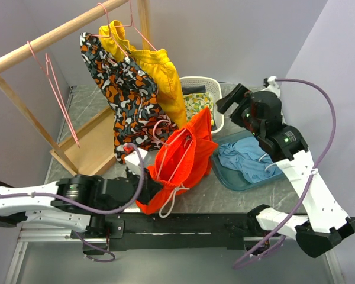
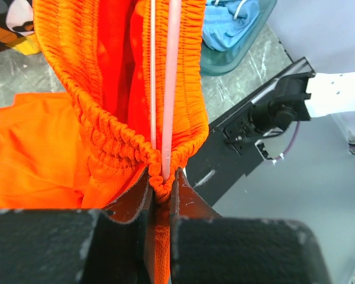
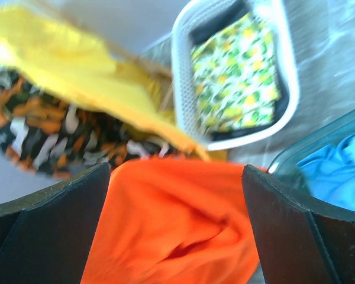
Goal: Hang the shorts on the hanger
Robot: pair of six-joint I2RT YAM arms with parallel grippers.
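Observation:
The bright orange-red shorts (image 1: pixel 186 163) hang bunched at the table's middle, their white cord dangling at the front. A thin pink hanger (image 1: pixel 178 158) runs down inside them. In the left wrist view the hanger's wire (image 2: pixel 170 89) passes through the gathered waistband of the shorts (image 2: pixel 106 94). My left gripper (image 2: pixel 161 183) is shut there, pinching the waistband where the wire enters. In the top view the left gripper (image 1: pixel 151 180) sits at the shorts' lower left. My right gripper (image 1: pixel 229 99) stands open, up and to the right of the shorts. The shorts (image 3: pixel 177 225) show blurred beyond its wide fingers (image 3: pixel 59 231).
Yellow shorts (image 1: pixel 160 71) and camouflage shorts (image 1: pixel 127 97) hang from the wooden rail (image 1: pixel 53 38), with more pink hangers (image 1: pixel 56 97) further left. A white basket (image 1: pixel 216 121) stands behind the orange shorts. A teal tray (image 1: pixel 225 171) with blue cloth lies to the right. The rack's wooden base (image 1: pixel 92 148) lies left.

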